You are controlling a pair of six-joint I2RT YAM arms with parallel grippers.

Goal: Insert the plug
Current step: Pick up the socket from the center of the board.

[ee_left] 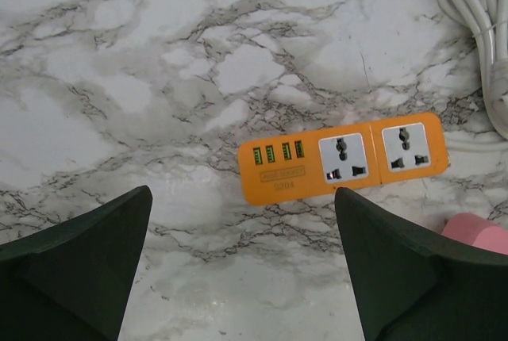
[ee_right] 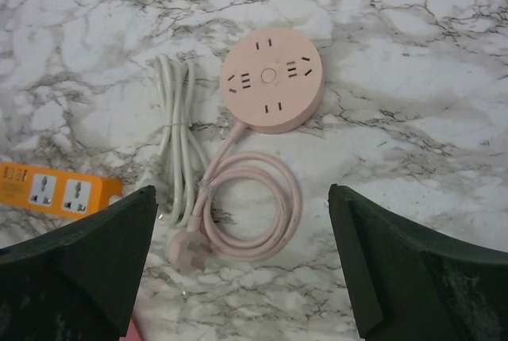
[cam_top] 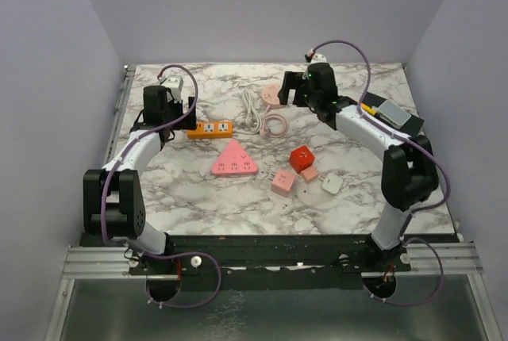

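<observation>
We note left gripper (ee_left: 242, 194) and right gripper (ee_right: 240, 198) wide, empty; grabbing the pink plug (ee_right: 186, 252) risks snagging its coiled cord (ee_right: 298, 202).

A marble table (cam_top: 198, 198) carries an orange power strip (cam_top: 210, 128), a bundled white cord (cam_top: 252, 111), a round pink socket (cam_top: 272, 95) with its cable coiled, a pink triangular strip (cam_top: 235, 159), a red cube (cam_top: 302, 158), a pink cube (cam_top: 283, 181) and a white adapter (cam_top: 332, 184).

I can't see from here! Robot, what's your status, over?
Left gripper open, right gripper open. Pink plug lying loose beside white cable. Nothing on top of it.
</observation>
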